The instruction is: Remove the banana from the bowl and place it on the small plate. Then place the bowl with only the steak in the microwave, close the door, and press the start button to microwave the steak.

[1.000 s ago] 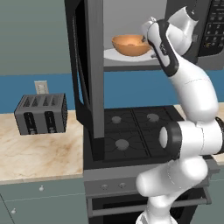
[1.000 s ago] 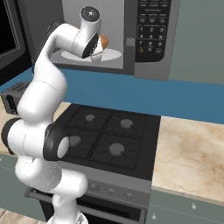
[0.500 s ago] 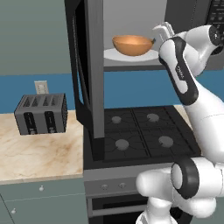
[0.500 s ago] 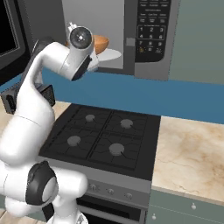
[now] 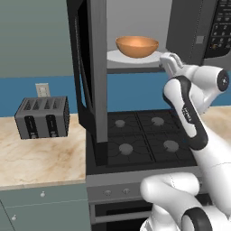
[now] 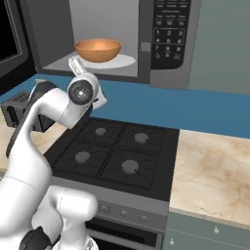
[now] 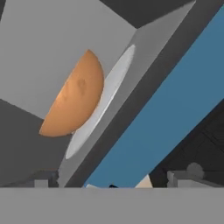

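Bowl [image 5: 136,46] sits on the turntable [image 6: 117,62] ahead of the open, empty hand [image 5: 168,62], door [image 5: 90,76] wide for closing.

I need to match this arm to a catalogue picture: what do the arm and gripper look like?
A glossy white arm of rounded tubular links with dark grey joint bands and round end caps. The gripper is pale, with small finger tips. No loose cables or readable markings show.

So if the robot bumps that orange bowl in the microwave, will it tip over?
Probably not. The bowl looks wide and low, sitting flat on the white turntable, so it would likely slide rather than tip. Its smooth, rounded sides may be slippery.
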Tool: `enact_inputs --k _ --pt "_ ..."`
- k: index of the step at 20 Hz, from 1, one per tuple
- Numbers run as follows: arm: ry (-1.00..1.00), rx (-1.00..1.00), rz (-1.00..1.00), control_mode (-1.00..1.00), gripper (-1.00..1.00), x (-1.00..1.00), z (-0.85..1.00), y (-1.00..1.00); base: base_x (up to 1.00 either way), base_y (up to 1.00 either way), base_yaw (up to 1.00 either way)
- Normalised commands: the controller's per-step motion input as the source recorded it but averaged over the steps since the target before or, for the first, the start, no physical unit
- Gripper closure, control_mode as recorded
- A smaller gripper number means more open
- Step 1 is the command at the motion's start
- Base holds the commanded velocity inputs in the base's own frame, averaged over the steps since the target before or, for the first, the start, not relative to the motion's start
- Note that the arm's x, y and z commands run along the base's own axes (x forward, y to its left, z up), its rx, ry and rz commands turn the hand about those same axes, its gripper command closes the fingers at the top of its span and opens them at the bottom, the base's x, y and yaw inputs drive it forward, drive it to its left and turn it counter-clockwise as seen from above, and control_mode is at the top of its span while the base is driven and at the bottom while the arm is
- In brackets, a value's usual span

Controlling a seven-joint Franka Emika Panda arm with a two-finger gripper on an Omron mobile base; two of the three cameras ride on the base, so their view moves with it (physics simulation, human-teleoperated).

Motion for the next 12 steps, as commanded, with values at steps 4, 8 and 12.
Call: enact_inputs --k 4,8,12 --pt "0.03 -0.35 -0.01 -1.00 -1.00 -0.31 0.00 -0.33 0.00 0.00 0.00" --pt "0.08 -0.43 0.00 -1.00 -1.00 -0.16 0.00 -0.34 0.00 0.00 0.00" --pt "0.11 -0.45 -0.01 -1.00 -1.00 -0.12 0.00 -0.29 0.00 0.00 0.00"
